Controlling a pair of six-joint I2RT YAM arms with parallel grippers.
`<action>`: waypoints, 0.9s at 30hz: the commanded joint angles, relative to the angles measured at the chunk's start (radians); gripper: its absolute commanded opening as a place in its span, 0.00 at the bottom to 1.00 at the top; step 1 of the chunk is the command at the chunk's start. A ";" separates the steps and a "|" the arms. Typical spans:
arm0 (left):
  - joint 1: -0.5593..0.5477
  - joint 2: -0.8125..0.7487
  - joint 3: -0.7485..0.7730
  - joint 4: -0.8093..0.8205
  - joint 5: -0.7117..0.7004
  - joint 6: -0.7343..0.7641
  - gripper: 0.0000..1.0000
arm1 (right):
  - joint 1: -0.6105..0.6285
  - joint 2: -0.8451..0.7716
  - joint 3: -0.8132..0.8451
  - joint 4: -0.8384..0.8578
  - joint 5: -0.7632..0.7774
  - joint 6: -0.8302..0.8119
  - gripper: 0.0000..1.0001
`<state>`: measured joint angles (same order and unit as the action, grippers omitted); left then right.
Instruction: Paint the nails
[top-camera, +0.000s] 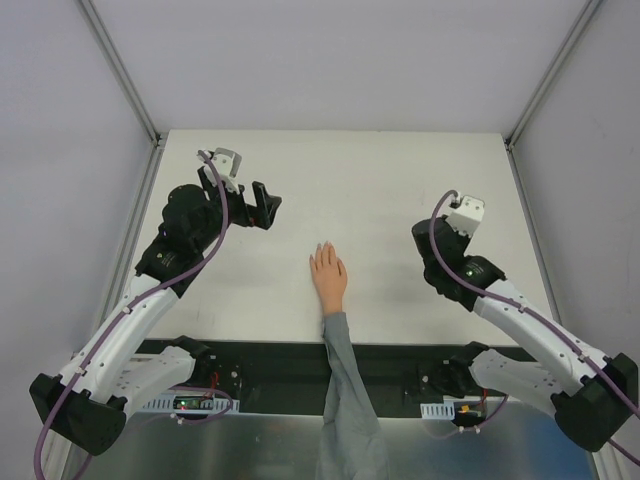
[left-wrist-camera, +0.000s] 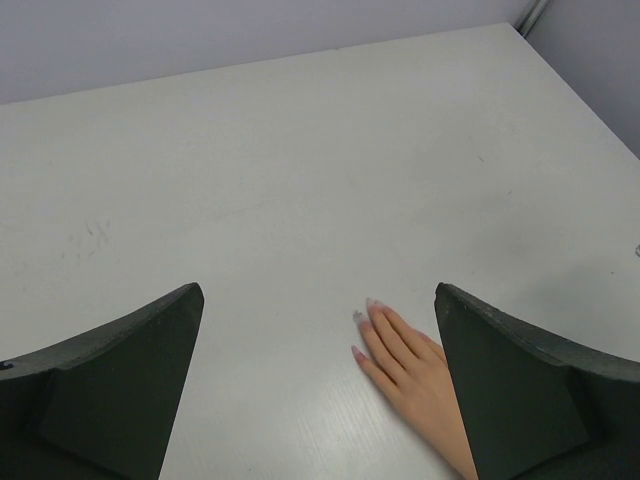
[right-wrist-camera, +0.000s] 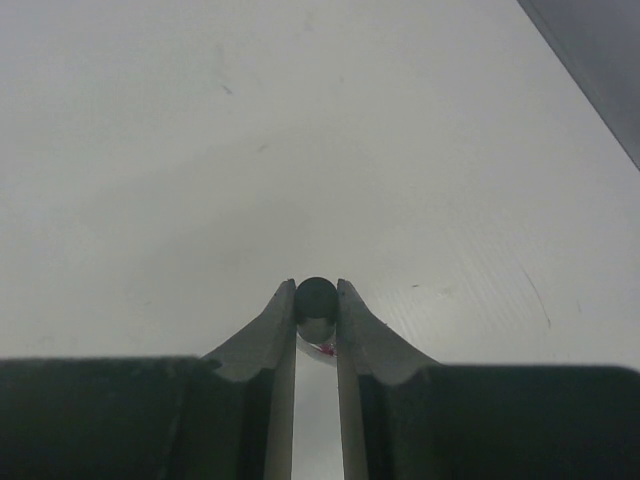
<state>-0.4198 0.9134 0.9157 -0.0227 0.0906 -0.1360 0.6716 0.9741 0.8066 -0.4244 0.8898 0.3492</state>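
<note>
The peach mannequin hand (top-camera: 328, 275) lies flat at mid-table, fingers pointing away, on a grey sleeve (top-camera: 345, 400). In the left wrist view the hand (left-wrist-camera: 415, 370) lies low right, and its nails (left-wrist-camera: 360, 318) look pale pinkish at the fingertips. My left gripper (top-camera: 265, 205) hovers up and left of the hand, wide open and empty (left-wrist-camera: 318, 300). My right gripper (right-wrist-camera: 316, 292) is shut on a small dark round cap (right-wrist-camera: 316, 299), with a pale part and a red spot just below it. In the top view its fingers are hidden under the right wrist (top-camera: 445, 262), right of the hand.
The white table (top-camera: 380, 190) ends at grey walls left, right and behind, with metal posts at the back corners. A black rail (top-camera: 270, 350) runs along the near edge, where the arm bases are.
</note>
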 joint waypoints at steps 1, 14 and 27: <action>-0.005 -0.019 0.035 0.004 -0.052 0.009 0.99 | -0.098 -0.020 -0.111 0.064 0.086 0.142 0.01; -0.005 -0.022 0.028 0.006 -0.052 0.007 0.99 | -0.299 0.187 -0.231 0.303 -0.034 0.163 0.00; -0.005 -0.022 0.025 0.012 -0.035 0.001 0.99 | -0.300 0.334 -0.189 0.339 0.011 0.220 0.02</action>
<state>-0.4198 0.9092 0.9157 -0.0360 0.0650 -0.1364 0.3763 1.2724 0.5739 -0.1303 0.8574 0.5407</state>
